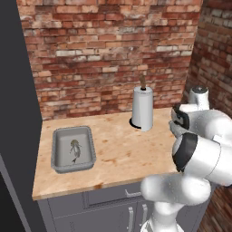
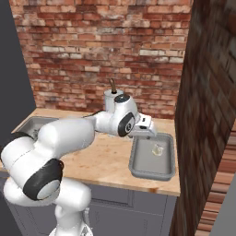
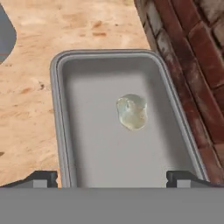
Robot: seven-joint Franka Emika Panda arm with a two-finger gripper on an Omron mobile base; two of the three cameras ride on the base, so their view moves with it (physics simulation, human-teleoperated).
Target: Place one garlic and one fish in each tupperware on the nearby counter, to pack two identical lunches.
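Now garlic (image 3: 131, 112) lies in right tupperware (image 3: 59, 109); end effector (image 3: 111, 177) wide open, empty; next, fetch fish for it.

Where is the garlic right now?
The garlic lies inside the right-hand tupperware, beside the brick side wall, under the open gripper.

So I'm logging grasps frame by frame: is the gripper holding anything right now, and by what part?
Nothing is held. The gripper hangs open above the tupperware, and the garlic lies loose on its floor, clear of both fingertips.
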